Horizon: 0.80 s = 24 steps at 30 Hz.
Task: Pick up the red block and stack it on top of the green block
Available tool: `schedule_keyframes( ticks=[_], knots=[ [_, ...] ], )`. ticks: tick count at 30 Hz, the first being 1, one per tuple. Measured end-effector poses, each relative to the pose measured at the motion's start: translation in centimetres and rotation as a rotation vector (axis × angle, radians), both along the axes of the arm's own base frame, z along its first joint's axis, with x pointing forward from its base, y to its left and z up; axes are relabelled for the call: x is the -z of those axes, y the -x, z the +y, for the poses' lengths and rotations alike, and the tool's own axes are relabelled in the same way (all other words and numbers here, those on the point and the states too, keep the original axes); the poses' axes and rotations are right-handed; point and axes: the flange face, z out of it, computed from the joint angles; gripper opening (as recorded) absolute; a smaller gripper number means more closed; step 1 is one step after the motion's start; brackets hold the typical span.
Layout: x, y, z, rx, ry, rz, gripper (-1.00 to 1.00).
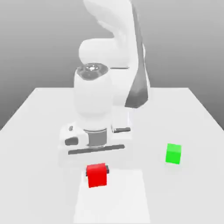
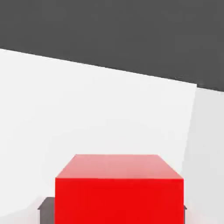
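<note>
Gripper clenched on the red block, near the bench front edge; green block well apart toward the exterior view's right, slightly farther back

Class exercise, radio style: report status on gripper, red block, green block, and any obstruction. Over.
Gripper shut on red block. Green block sits apart on table, toward exterior view's right, top bare. Nothing between the blocks.
</note>
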Motion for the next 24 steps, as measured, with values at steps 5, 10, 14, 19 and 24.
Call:
schedule_keyframes(
  ticks=[5,10,14,19,24],
  knots=[
    [-1.4,4.8,8.7,-0.441,-0.013,-0.005,-1.0],
    [-2.2,11.2,15.3,-0.876,-0.004,-0.01,-1.0],
    [-1.9,16.3,18.6,-1.188,0.017,-0.015,-1.0],
    [1.8,17.0,19.1,-1.237,0.024,-0.016,-1.0],
    [3.9,17.1,18.9,-1.237,0.021,-0.016,1.0]
  ],
)
